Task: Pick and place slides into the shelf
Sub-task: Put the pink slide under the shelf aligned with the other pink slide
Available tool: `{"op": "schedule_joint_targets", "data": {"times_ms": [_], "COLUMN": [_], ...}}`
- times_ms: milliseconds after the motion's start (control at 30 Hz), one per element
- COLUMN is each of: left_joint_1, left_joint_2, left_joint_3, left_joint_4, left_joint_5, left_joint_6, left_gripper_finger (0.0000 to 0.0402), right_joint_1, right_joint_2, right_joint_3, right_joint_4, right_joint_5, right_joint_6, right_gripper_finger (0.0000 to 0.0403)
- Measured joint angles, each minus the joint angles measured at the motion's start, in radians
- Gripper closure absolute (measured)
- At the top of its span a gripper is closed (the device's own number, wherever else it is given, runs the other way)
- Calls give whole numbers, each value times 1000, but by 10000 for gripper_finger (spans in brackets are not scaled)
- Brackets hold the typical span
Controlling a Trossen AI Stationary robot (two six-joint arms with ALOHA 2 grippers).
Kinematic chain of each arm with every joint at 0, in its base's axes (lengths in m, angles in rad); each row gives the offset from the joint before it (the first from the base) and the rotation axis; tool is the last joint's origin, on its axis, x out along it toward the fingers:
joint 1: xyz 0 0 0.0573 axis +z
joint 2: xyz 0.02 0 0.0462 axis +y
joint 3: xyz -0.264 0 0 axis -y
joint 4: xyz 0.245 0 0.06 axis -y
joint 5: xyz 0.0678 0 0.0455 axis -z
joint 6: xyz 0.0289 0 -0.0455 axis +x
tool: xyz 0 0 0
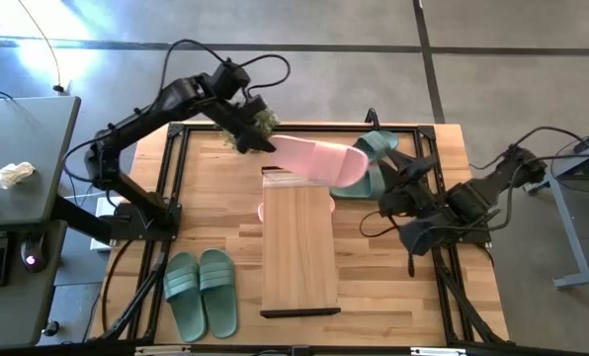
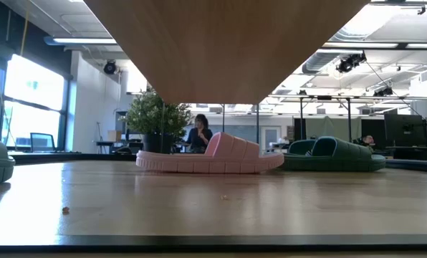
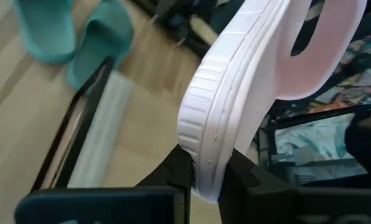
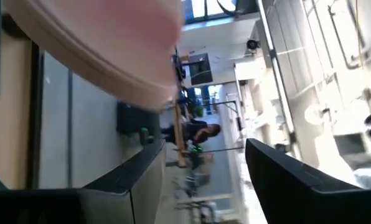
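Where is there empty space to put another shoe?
The shelf top is bare. There is open table between the shelf and the green pair, and right of the shelf too. The far end is crowded: pink slide in the left gripper, green slides.

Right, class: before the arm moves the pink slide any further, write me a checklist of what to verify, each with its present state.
1. Left claw shut on the pink slide, pinching its sole edge: ok.
2. Held slide lifted off the table, over the far end of the shelf: ok.
3. Right claw open and holding nothing: ok.
4. Right claw well away from the held slide: not ok, the slide's toe fills its wrist view.
5. Shelf top bare where the slide could land: ok.
6. Lower tier: second pink slide lies under the plank; free room beside it: cannot tell.
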Motion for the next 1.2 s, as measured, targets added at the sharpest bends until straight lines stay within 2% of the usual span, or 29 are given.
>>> {"op": "schedule_joint_targets", "data": {"times_ms": [233, 433, 533, 667, 833, 1100, 1200], "left_joint_1": [72, 148, 187, 220, 255, 275, 275], "left_joint_2": [-112, -219, -262, -316, -357, -378, -379], "left_joint_3": [-1, -1, -1, -2, -2, -2, -2], "left_joint_4": [-181, -438, -554, -552, -556, -557, -557], "left_joint_5": [-66, -144, -182, -200, -255, -476, -521], "left_joint_6": [16, 48, 58, 1, -33, -37, -37], "left_gripper_finger": [372, 372, 372, 372, 372, 373, 373], "right_joint_1": [32, 33, 33, 33, 33, 33, 33], "right_joint_2": [-44, -54, -54, -54, -54, -54, -54], "right_joint_3": [0, 0, 0, 0, 0, 0, 0], "right_joint_4": [-92, -211, -281, -332, -344, -430, -448], "right_joint_5": [-23, -160, -191, -203, -270, -330, -359], "right_joint_6": [263, 431, 504, 563, 618, 739, 776], "right_gripper_finger": [197, 206, 211, 219, 226, 235, 236]}}
